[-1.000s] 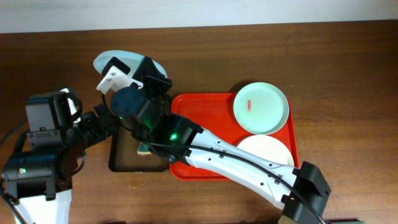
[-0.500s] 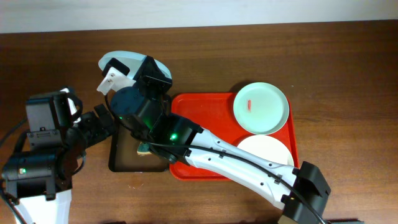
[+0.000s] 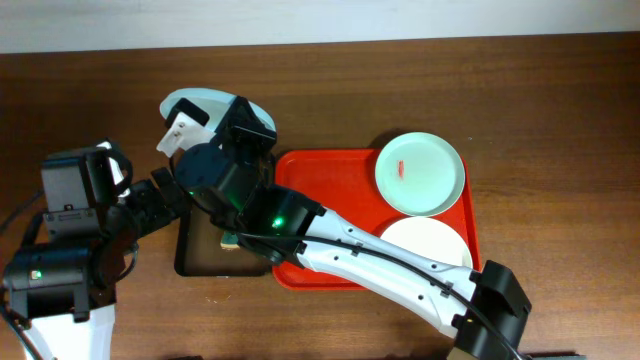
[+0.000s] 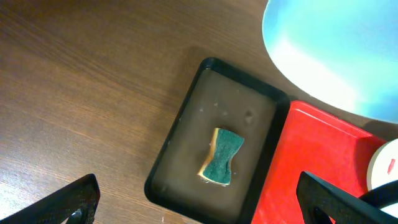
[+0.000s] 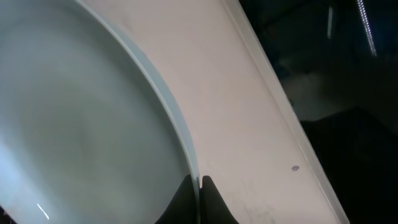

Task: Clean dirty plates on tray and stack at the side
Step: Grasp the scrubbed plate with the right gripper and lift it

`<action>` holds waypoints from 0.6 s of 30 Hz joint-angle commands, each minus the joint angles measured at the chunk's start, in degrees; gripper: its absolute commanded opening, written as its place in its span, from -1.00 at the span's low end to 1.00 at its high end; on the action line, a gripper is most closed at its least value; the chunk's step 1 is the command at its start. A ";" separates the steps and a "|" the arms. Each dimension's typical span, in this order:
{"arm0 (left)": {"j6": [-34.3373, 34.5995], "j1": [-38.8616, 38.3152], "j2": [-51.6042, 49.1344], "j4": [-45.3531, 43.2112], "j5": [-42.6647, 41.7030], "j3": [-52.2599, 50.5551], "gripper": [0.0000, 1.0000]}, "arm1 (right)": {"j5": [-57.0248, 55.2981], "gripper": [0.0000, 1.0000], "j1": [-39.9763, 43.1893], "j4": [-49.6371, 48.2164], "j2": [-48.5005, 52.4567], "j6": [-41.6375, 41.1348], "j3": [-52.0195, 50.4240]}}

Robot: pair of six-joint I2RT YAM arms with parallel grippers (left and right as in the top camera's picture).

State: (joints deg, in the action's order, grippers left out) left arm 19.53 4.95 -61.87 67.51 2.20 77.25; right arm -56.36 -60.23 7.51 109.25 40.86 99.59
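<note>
nudged rightward since earlier, the pale blue plate (image 3: 195,103) hangs in our right gripper (image 3: 243,122), just off the red tray (image 3: 330,175) (a red-smeared mint plate (image 3: 420,172) and a white plate (image 3: 432,245) lie there). left wrist: our left gripper (image 4: 198,186) gapes above the sponge (image 4: 222,157) in the black tray (image 4: 186,124). right wrist: fingertips (image 5: 185,208) pinch the plate's rim.

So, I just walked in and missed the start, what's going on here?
The right gripper has its jaws shut on the rim of a pale blue plate, held off the red tray. A mint plate with a red smear and a white plate lie on the red tray. The left gripper hovers, jaws open, above the sponge in the black tray.
</note>
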 commanded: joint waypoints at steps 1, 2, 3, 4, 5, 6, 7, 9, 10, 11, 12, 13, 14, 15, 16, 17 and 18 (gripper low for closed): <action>0.57 0.24 0.37 -0.07 0.63 0.15 0.98 | -1.33 -0.92 -0.39 3.89 -0.66 -6.69 1.11; 0.57 0.24 0.37 -0.07 0.63 0.15 0.98 | -1.31 -0.92 -0.17 6.62 -0.66 -10.51 1.11; 0.57 0.24 0.37 -0.07 0.63 0.15 0.98 | -1.29 -0.92 0.28 10.43 -0.63 -16.00 1.11; 0.57 0.24 0.37 -0.07 0.63 0.15 0.98 | -1.22 -0.92 0.76 13.16 -0.55 -20.06 1.11; 0.57 0.24 0.37 -0.07 0.63 0.15 0.98 | -0.83 -0.92 1.51 16.94 -0.55 -25.35 1.11; 0.57 0.24 0.37 -0.07 0.61 0.15 0.98 | -0.13 -0.92 2.29 21.18 -0.50 -32.15 1.09; 0.57 0.24 0.37 -0.07 0.61 0.15 0.98 | 1.38 -0.92 2.95 23.96 -0.50 -36.26 1.09; 0.57 0.24 0.37 -0.07 0.61 0.15 0.98 | 7.63 -0.92 4.61 30.21 -0.50 -44.68 1.09; 0.57 0.24 0.37 -0.07 0.63 0.15 0.98 | 10.23 -0.92 5.33 32.24 -0.50 -47.63 1.09; 0.57 0.24 0.37 -0.07 0.63 0.15 0.98 | 13.20 -0.92 6.34 34.67 -0.50 -51.56 1.09; 0.57 0.24 0.37 -0.07 0.63 0.15 0.98 | 15.21 -0.92 7.23 36.37 -0.50 -54.69 1.09; 0.57 0.24 0.37 -0.07 0.63 0.15 0.98 | 17.07 -0.92 8.09 37.48 -0.50 -56.85 1.09; 0.57 0.24 0.37 -0.07 0.61 0.15 0.98 | 19.23 -0.92 8.87 38.40 -0.50 -59.19 1.09; 0.57 0.24 0.37 -0.07 0.61 0.15 0.98 | 21.57 -0.92 9.88 39.30 -0.55 -61.46 1.09; 0.57 0.24 0.37 -0.07 0.63 0.15 0.98 | 24.44 -0.92 11.10 40.46 -0.90 -63.82 1.11; 0.57 0.24 0.37 -0.07 0.63 0.15 0.98 | 26.60 -0.92 12.55 41.75 -1.42 -66.27 1.11; 0.57 0.24 0.37 -0.07 0.61 0.15 0.98 | 30.49 -0.92 14.78 43.36 -2.54 -69.72 1.11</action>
State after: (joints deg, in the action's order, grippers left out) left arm 19.53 4.95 -61.87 67.53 2.20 77.25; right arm -34.96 -49.25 48.88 109.25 -18.33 100.18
